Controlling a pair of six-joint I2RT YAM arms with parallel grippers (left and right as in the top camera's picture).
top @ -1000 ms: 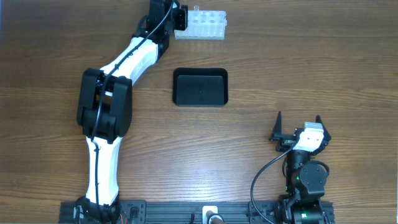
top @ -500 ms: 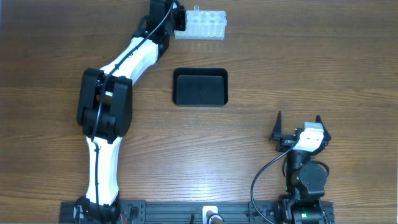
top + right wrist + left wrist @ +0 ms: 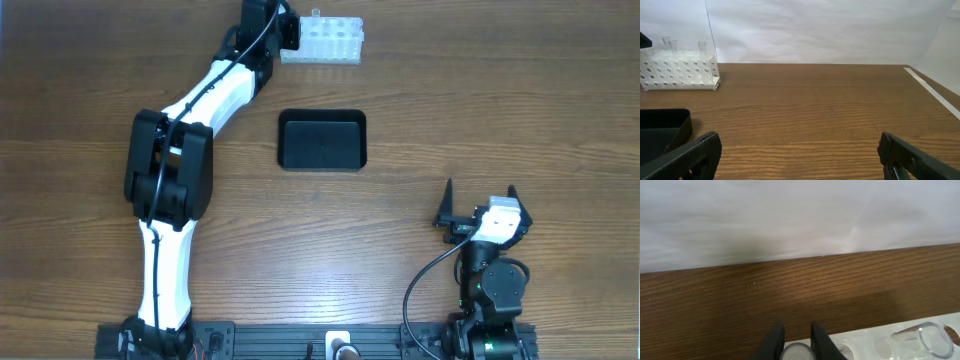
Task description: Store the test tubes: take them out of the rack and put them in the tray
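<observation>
Pinching the rim of a clear test tube [image 3: 796, 353] with the left gripper [image 3: 796, 342], its two dark fingers drawn nearly together and pressing against the glass on either side. Standing in an end hole of the white perforated rack [image 3: 325, 42], that tube, at the rack's left end as the top view gives it. Leaning at a tilt in a hole farther along the same rack, a second test tube [image 3: 926, 339], its open mouth showing. Resting at the far edge of the wooden table [image 3: 500, 100], the rack, with the left arm stretching up the table's left side to meet it.

Lying near the rack but apart from it, toward the table's middle, the black tray [image 3: 322, 140], rectangular with rounded corners.

Hanging close to its own base at the near right, well apart from both tray and rack, the right gripper [image 3: 480, 205], fingers spreading wide and gripping nothing.
</observation>
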